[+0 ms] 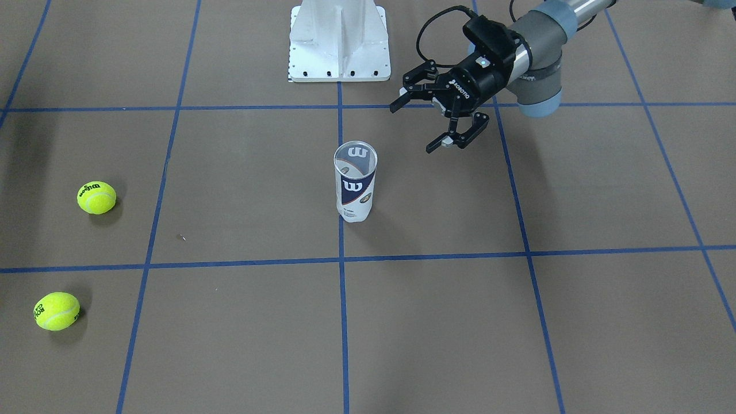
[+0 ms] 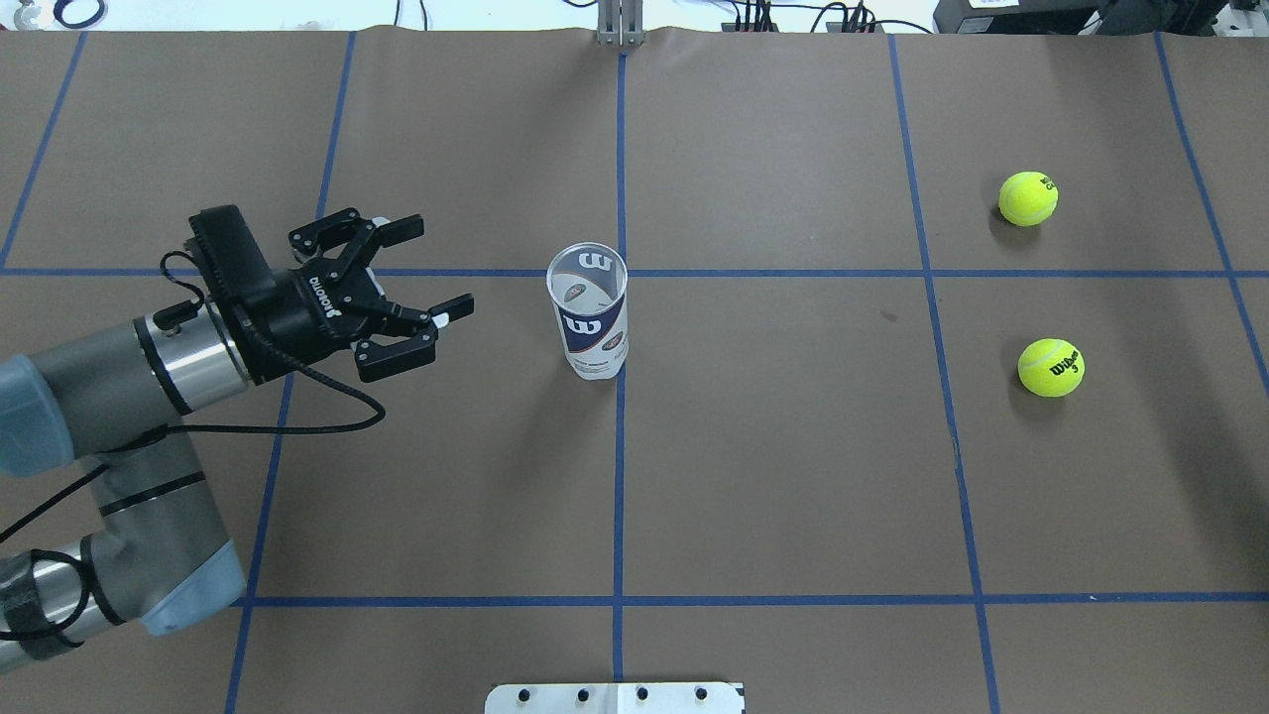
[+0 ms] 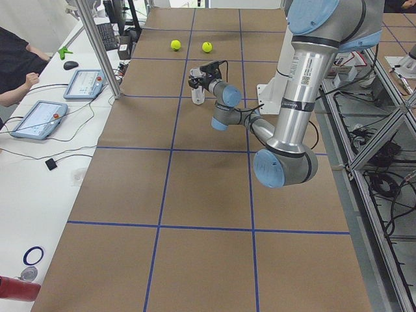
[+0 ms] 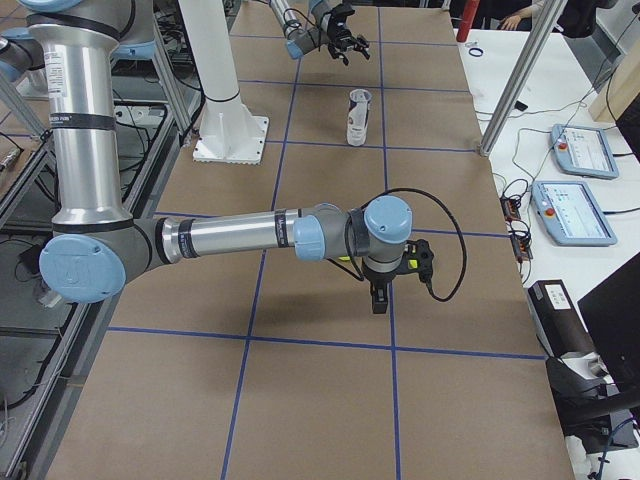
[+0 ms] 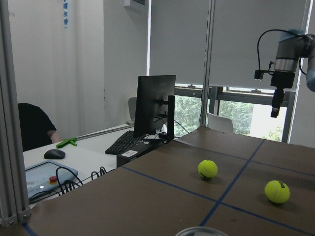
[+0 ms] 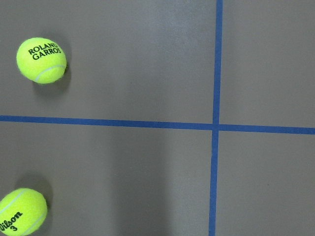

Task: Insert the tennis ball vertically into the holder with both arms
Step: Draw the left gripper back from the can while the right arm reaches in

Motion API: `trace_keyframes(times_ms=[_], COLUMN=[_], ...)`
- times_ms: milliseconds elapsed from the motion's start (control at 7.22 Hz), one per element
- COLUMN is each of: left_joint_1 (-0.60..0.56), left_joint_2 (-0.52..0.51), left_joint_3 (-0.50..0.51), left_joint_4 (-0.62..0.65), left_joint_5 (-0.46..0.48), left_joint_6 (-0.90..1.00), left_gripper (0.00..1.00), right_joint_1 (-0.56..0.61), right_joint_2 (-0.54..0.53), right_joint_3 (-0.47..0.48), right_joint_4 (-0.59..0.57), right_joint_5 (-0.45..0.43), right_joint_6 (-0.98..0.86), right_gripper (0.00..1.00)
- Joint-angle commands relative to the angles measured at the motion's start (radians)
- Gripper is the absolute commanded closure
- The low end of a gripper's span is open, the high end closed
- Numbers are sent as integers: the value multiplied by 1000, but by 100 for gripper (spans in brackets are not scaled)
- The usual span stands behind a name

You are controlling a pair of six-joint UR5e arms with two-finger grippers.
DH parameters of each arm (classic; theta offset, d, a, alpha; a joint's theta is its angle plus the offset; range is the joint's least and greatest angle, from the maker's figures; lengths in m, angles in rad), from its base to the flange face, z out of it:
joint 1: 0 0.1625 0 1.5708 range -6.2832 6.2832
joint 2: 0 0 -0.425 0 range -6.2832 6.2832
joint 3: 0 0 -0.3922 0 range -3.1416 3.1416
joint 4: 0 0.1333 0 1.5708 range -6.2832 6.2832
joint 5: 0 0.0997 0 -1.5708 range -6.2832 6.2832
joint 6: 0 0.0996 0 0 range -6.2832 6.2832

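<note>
Holds left gripper [image 2: 434,268] level, jaws spread wide. Stretches right arm [image 4: 240,236] out low, elbow bent, right gripper [image 4: 379,300] pointing straight down; jaw spacing there unreadable.

Opposed overhead and front views, both steeply down on the holder [image 2: 587,312].

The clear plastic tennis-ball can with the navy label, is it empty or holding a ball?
Empty. The clear plastic can shows nothing yellow through its open top or wall; both yellow tennis balls lie elsewhere.
</note>
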Motion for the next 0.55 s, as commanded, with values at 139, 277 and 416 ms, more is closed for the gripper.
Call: trace_keyframes(times_ms=[139,277,416], left_joint_1=[-4,-1,5], left_joint_2=[53,53,51], left_joint_3=[2,21,46], left_joint_4=[13,17,19], left_joint_5=[-20,-21,-21], left_joint_6=[1,3,3], left_gripper=[1,1,1], right_joint_1=[-134,-183,-226], right_joint_2=[54,39,35], right_joint_3=[17,11,23], right_joint_4=[3,6,70], right_joint_5=[-44,-52,-80], right_joint_6=[33,129,162], right_gripper=[1,1,1])
